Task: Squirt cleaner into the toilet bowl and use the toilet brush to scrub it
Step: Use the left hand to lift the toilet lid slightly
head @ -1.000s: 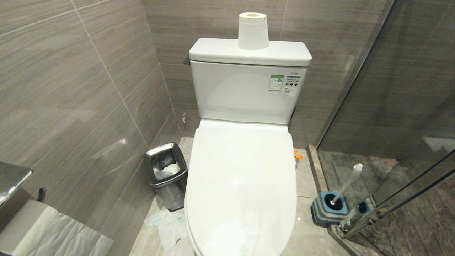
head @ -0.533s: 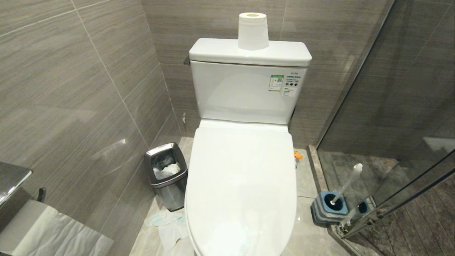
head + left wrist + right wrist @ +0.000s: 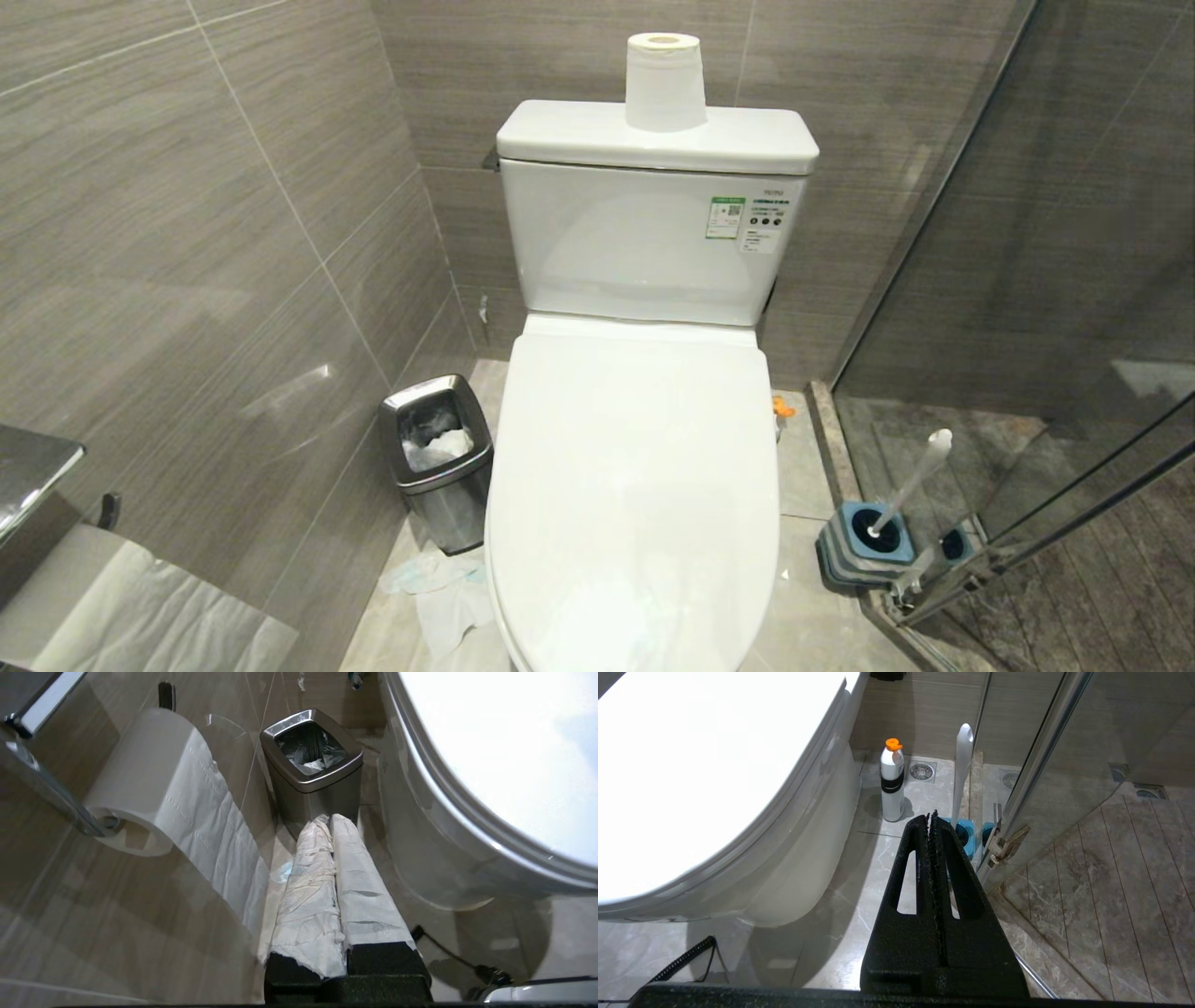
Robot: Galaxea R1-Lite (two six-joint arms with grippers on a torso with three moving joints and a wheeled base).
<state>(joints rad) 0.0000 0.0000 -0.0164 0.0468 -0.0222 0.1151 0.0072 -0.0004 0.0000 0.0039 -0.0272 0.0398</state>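
While its lid lies shut over the seat, the large glossy white ceramic toilet (image 3: 635,504) fills the middle of a grey-tiled stall; a green-edged sticker with a square code (image 3: 725,217) and a small white label beside it sit on the cistern front, their print too small to read. A white paper roll (image 3: 665,82) stands upright on the cistern lid. Low beside the toilet's left flank, the left gripper (image 3: 327,822), its fingers wrapped in white paper, is pressed together and holds nothing, pointing toward a small steel waste bin (image 3: 312,760) lined with a dark bag. On the other side the bare black right gripper (image 3: 931,817) is likewise closed and empty. Beyond it, on the floor, a white bottle with an orange cap and black band (image 3: 892,781) stands upright near the toilet base, and the white-handled toilet brush (image 3: 962,765) leans in its blue holder (image 3: 966,833) against the glass shower door's frame (image 3: 1036,760).
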